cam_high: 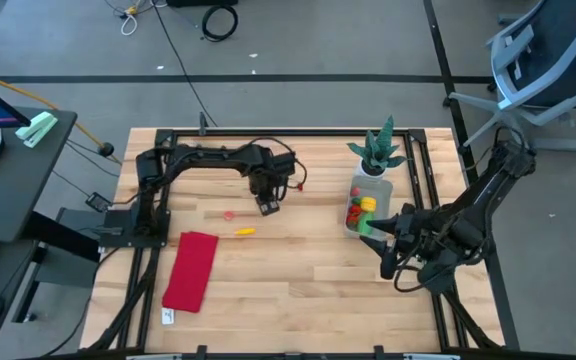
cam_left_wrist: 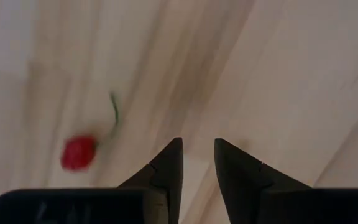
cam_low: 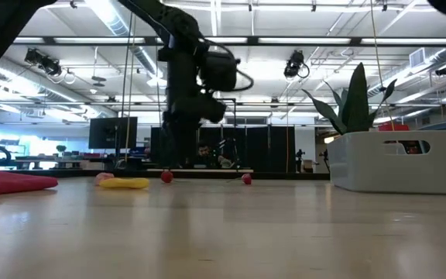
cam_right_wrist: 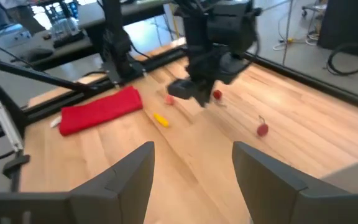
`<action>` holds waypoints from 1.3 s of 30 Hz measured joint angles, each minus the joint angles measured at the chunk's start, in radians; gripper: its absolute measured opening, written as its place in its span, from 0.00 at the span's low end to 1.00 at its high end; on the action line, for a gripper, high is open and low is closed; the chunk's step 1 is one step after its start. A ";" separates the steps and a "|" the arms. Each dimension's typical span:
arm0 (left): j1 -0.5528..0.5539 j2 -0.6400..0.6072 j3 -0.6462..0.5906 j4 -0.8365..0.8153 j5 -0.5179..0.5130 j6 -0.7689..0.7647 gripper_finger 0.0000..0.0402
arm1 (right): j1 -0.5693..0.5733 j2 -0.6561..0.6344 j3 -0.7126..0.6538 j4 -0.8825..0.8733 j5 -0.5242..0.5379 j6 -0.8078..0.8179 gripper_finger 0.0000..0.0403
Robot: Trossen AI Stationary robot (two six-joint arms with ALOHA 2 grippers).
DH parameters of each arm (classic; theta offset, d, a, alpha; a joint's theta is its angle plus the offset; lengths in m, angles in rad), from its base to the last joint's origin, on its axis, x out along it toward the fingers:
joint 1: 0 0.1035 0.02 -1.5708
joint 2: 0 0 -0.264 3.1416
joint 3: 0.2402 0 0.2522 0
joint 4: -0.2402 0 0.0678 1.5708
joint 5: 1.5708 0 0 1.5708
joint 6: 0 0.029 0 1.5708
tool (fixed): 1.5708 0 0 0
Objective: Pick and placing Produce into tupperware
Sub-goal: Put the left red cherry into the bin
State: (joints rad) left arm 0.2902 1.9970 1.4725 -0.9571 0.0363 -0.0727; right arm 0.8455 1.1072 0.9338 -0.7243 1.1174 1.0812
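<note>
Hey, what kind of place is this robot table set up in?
Probably a robotics lab or open workshop: exposed ceiling lights and monitors behind the table, cables on the grey floor, and an office chair nearby.

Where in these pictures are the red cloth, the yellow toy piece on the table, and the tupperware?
red cloth (cam_high: 191, 270), high view, middle of the fabric.
yellow toy piece (cam_high: 244, 232), high view, middle of its length.
tupperware (cam_high: 352, 189), high view, light grey side wall near the plant.
</note>
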 joint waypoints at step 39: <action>0.124 -0.007 -0.187 0.168 -0.141 0.143 0.45 | -0.021 -0.001 -0.104 0.045 0.007 0.048 0.56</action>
State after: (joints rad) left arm 0.4141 1.9899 1.2853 -0.7891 -0.1051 0.0705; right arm 0.8250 1.1061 0.8303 -0.6795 1.1244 1.1296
